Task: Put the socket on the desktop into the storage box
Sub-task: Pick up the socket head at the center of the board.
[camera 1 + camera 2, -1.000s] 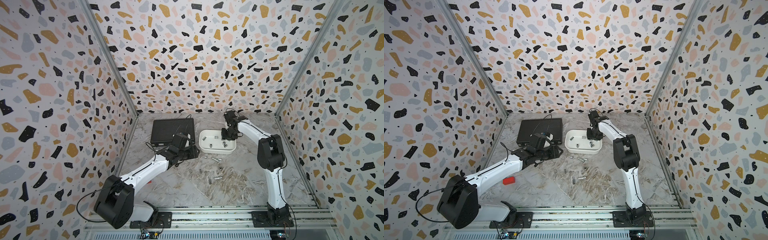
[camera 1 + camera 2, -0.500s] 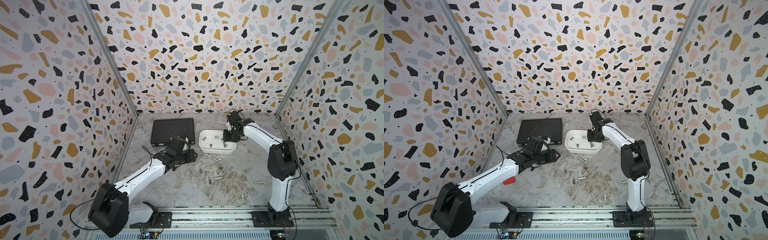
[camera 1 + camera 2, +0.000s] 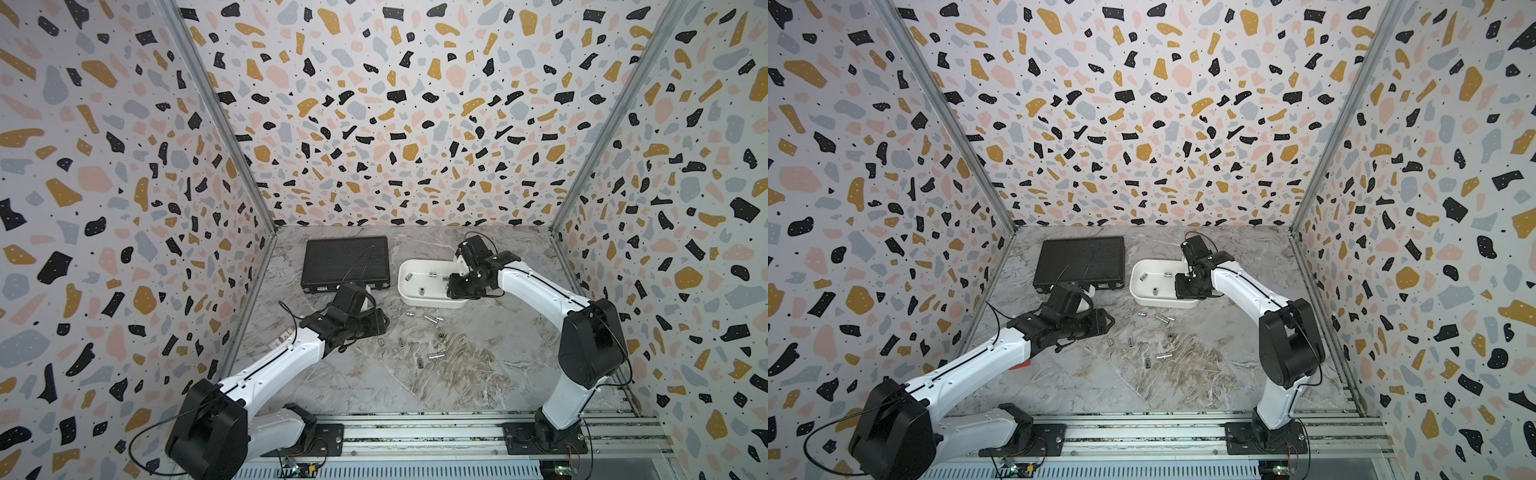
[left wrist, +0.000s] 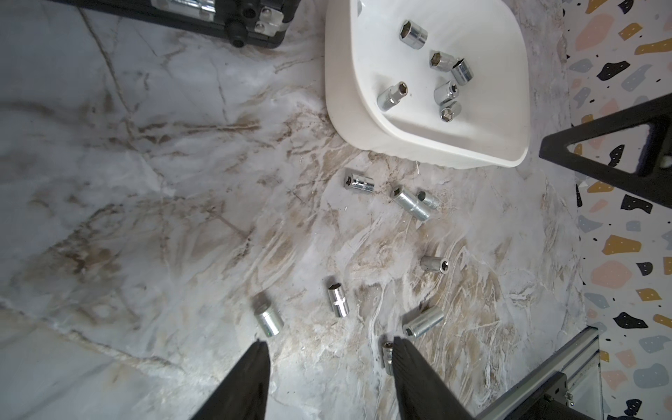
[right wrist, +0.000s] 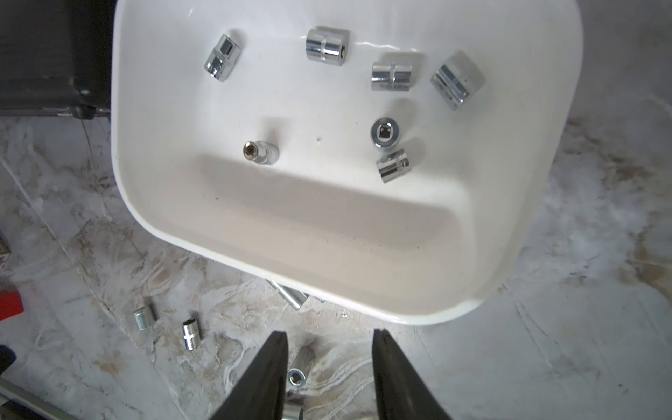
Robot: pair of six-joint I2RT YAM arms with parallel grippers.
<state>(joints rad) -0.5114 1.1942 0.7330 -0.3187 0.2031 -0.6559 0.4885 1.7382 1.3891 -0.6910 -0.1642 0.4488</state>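
Both are empty: the left gripper point(image 4: 329, 342) has its jaws spread fairly wide over the desktop point(image 3: 478, 365), and the right gripper point(image 5: 329, 334) is narrower, at the right end of the storage box point(image 3: 428, 302). In both top views the box sits just right of centre holding seven sockets point(image 5: 327, 45). The loose sockets point(image 3: 432, 319) are scattered on the marble just below it.

black ribbed case point(image 3: 346, 262), terrazzo-patterned walls point(image 3: 395, 104)

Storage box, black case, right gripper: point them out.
storage box point(image 3: 428, 302), in a top view, its front wall
black case point(image 3: 345, 259), in a top view, middle of its lid
right gripper point(image 5: 329, 334), right wrist view, midway between its fingertips
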